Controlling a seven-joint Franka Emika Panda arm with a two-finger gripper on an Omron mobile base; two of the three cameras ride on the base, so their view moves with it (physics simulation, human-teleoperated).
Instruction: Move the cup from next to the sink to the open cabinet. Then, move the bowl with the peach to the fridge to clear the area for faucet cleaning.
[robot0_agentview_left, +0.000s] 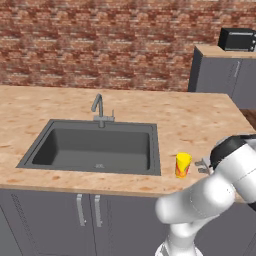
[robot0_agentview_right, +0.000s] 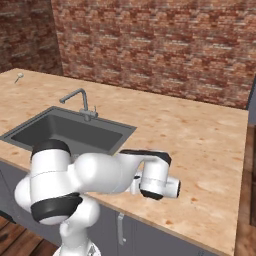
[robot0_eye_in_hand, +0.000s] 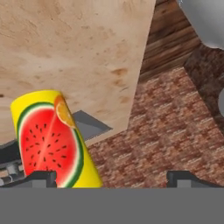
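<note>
Gripper (robot0_eye_in_hand: 111, 177), jaws spread wide & holding nothing, level w/ cup (robot0_agentview_left: 183, 165), which stands upright on bench (robot0_agentview_left: 200, 120) just right of sink (robot0_agentview_left: 95, 145), near front edge: step 1, approach; next move needs centring jaws round cup, then closing.

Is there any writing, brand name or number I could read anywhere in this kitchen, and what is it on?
No readable text anywhere.
The cup carries only a picture, a watermelon slice with an orange slice, no words.
The small mark at the bottom of the sink is too small to read.
The microwave front is too blurred to show any label.
</note>
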